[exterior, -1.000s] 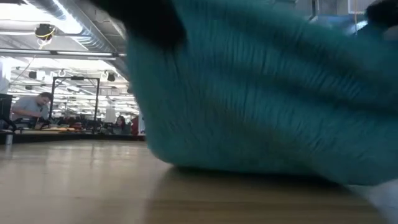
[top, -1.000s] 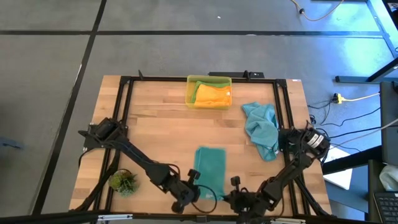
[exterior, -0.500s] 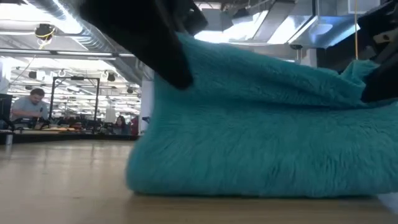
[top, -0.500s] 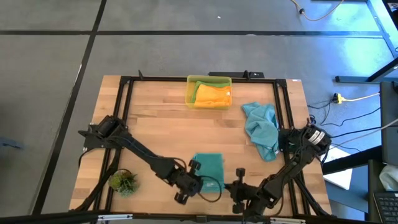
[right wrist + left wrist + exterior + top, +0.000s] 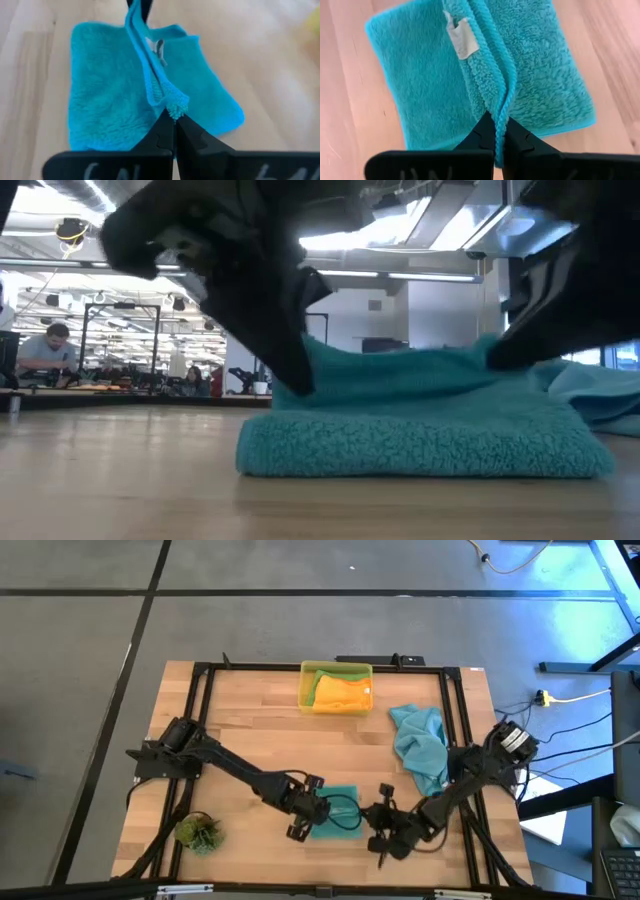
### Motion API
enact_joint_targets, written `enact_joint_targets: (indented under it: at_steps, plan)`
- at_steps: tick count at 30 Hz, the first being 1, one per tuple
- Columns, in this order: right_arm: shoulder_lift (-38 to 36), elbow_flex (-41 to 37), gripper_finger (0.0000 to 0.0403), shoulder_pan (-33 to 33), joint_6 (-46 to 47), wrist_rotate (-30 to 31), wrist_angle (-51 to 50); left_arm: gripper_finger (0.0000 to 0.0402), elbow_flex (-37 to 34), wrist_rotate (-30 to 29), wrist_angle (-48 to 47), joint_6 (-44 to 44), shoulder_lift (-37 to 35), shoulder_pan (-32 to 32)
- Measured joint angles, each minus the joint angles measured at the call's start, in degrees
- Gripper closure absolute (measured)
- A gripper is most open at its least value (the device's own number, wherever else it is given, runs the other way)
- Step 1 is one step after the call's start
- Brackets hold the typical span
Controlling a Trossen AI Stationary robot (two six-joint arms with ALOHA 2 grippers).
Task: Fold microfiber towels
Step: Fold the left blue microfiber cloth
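Note:
A teal-blue towel point(image 5: 336, 812) lies folded near the table's front middle, its lower part flat on the wood point(image 5: 420, 442). My left gripper point(image 5: 312, 812) is shut on the towel's left side and my right gripper point(image 5: 373, 820) on its right side, and they hold a hemmed edge up over the lower layer. A white label point(image 5: 461, 41) shows by that edge. A second teal-blue towel point(image 5: 420, 745) lies crumpled at the right. An orange towel point(image 5: 345, 692) sits in the yellow bin point(image 5: 304, 690) with a green one point(image 5: 312, 686) beside it. My left gripper pinches the towel's hemmed edge point(image 5: 496, 111) between its two fingers, slanting down from the left. Two corded hems run side by side into the fingers. The edge is raised; the layer below lies on the table. My right gripper pinches a frayed corner of the same edge point(image 5: 175, 107) between its fingertips, slanting down from the right. The edge runs, raised, from here across to the other gripper. The rest of the towel lies on the table.
A small green plant tuft point(image 5: 198, 832) stands near the front left corner. A black frame point(image 5: 200, 680) runs along the table's sides and back. Bare wood lies between the folded towel and the bin.
Both grippers have gone from the table's near edge toward its far edge, carrying the towel's near edge up and over. The long teal strip has folded over onto itself to about half its length; its far part has stayed on the table.

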Motion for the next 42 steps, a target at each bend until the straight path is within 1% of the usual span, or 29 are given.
enact_joint_targets:
  at_steps: [2,5,10,13,16,21,23,26,29,32,35,39,42]
  plan:
    - [0.0,-3.0,0.0403,-2.0,-2.7,-2.8,6.7,0.0401,-1.2,0.0,0.2,-0.9,-0.7,-0.1]
    - [0.0,-6.4,0.0403,-4.0,-5.2,-4.0,14.6,0.0401,-3.7,-0.6,1.4,-1.4,-2.5,0.1]
    - [0.0,-8.5,0.0403,-6.4,-5.8,-4.8,19.2,0.0401,-10.4,-2.1,5.8,-3.1,-6.6,1.7]
    - [0.0,-8.8,0.0403,-7.6,-5.7,-5.6,18.3,0.0401,-14.3,-0.2,11.8,-3.2,-7.9,3.7]
    - [0.0,-8.8,0.0403,-8.5,-5.6,-6.2,17.9,0.0401,-16.6,1.8,16.1,-2.7,-8.0,5.2]
    - [0.0,-8.8,0.0402,-9.7,-3.8,-6.5,16.6,0.0401,-18.0,1.9,17.4,-2.9,-7.9,7.2]
    - [0.1,-8.8,0.0395,-10.2,-2.9,-6.5,16.3,0.0400,-18.1,1.8,17.5,-3.0,-7.9,7.6]
    - [0.1,-8.8,0.0374,-11.4,-1.6,-6.4,16.2,0.0382,-18.1,2.0,17.4,-1.7,-7.9,7.7]
    - [0.1,-8.8,0.0344,-12.1,-1.0,-4.9,16.1,0.0350,-18.1,1.8,17.4,-0.9,-7.9,7.7]
    - [0.1,-8.8,0.0313,-12.1,-1.3,-3.0,16.1,0.0314,-18.1,-0.1,17.1,-1.1,-8.4,7.7]
    - [0.1,-8.8,0.0286,-12.1,-2.6,-1.7,14.2,0.0289,-18.1,-4.1,16.0,-1.1,-9.9,7.7]
    - [-1.1,-8.8,0.0265,-12.1,0.3,-1.5,8.6,0.0277,-18.1,-9.8,13.9,-1.1,-13.3,7.7]
    - [-3.2,-8.8,0.0261,-12.1,1.0,-0.9,5.3,0.0276,-18.1,-11.0,13.1,-1.1,-16.4,7.7]
